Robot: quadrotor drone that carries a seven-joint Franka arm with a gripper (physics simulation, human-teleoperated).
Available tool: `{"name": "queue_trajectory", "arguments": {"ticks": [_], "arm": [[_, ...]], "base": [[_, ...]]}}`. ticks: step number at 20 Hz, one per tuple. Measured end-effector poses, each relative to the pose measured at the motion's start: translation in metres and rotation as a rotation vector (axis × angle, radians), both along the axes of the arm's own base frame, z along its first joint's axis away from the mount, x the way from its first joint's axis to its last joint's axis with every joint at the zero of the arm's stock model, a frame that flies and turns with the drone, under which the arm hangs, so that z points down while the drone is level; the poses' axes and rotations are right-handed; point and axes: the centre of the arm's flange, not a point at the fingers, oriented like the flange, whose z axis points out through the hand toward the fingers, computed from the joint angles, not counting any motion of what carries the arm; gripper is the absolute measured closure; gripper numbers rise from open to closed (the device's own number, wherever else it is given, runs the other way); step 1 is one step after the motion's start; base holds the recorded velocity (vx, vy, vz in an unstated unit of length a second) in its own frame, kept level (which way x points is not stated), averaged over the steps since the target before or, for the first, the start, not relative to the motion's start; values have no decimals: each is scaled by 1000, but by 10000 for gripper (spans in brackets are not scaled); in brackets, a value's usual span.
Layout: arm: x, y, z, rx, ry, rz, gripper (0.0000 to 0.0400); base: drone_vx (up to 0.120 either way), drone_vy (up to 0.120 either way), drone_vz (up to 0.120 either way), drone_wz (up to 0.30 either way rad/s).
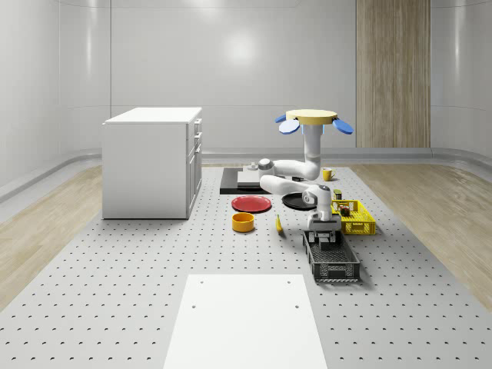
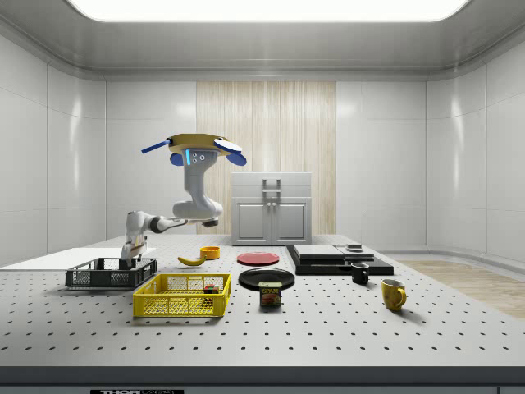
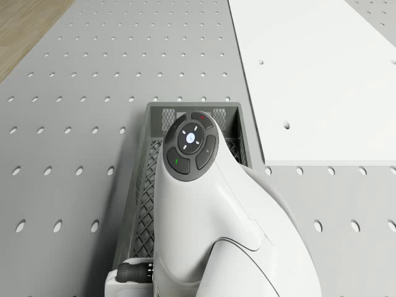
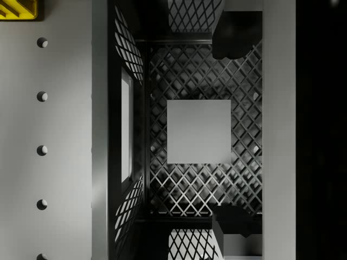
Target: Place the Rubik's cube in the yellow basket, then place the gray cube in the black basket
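**Gray cube in the black basket, claw spread above it**

Gray cube [image 4: 199,131] lies flat on the mesh floor of the black basket [image 4: 127,65], seen straight down from the wrist. Two dark fingertips [image 4: 234,33] stand at opposite sides of the cube, apart from it and touching nothing: the gripper [image 4: 233,130] is released. In the side view the gripper [image 2: 131,256] reaches down into the black basket [image 2: 111,274]; in the whole-scene view it [image 1: 324,233] hangs over the far half of the same basket [image 1: 332,260].

Outward from the claw, the white arm [image 3: 204,216] bends up to the drone [image 1: 314,120], which hovers above the table [image 1: 115,307], between the black basket and the black plate [image 1: 298,201].

Just beside the black basket stands the yellow basket [image 2: 181,295], holding the Rubik's cube [image 2: 211,290]. Nearby lie a banana [image 2: 191,260], a yellow bowl [image 1: 244,222] and a red plate [image 1: 252,204].
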Motion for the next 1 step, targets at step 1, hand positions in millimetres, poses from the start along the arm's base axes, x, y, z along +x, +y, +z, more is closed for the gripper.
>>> {"name": "queue_trajectory", "arguments": {"ticks": [1], "arm": [[0, 0, -1, 0, 0, 0, 1]], "base": [[0, 0, 0, 0]]}}
